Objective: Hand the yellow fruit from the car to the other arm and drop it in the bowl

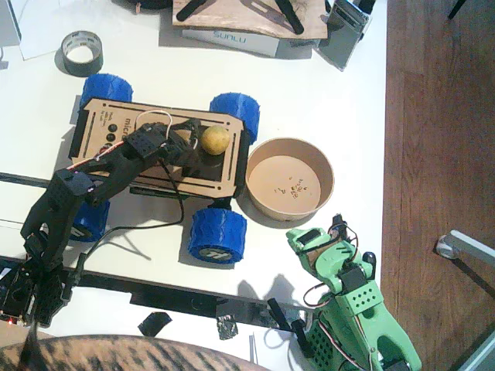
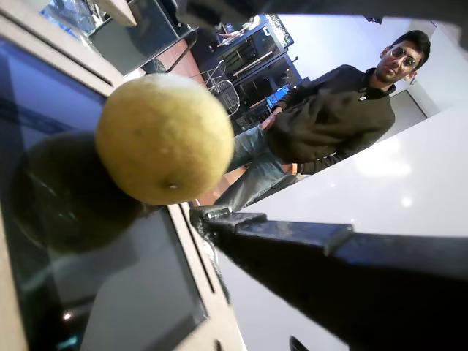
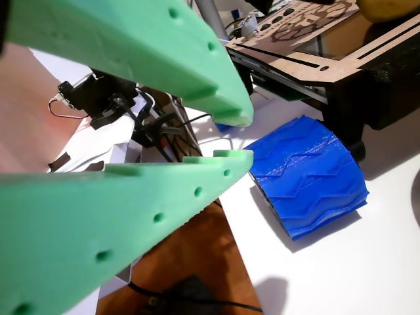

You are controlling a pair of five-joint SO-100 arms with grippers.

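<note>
Left tool (image 1: 188, 144) gapes beside yellow fruit (image 1: 216, 139) – right tool (image 3: 233, 138) parted, empty.

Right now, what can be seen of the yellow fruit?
The fruit is small, roundish and dull yellow, with faintly mottled skin and a tiny dark dimple seen in a wrist view. It sits on the car's glossy black panel, which mirrors it, near the deck's right end, left of the bowl. The left gripper sits just beside it; whether they touch cannot be told. Only its edge shows in the other wrist view.
</note>
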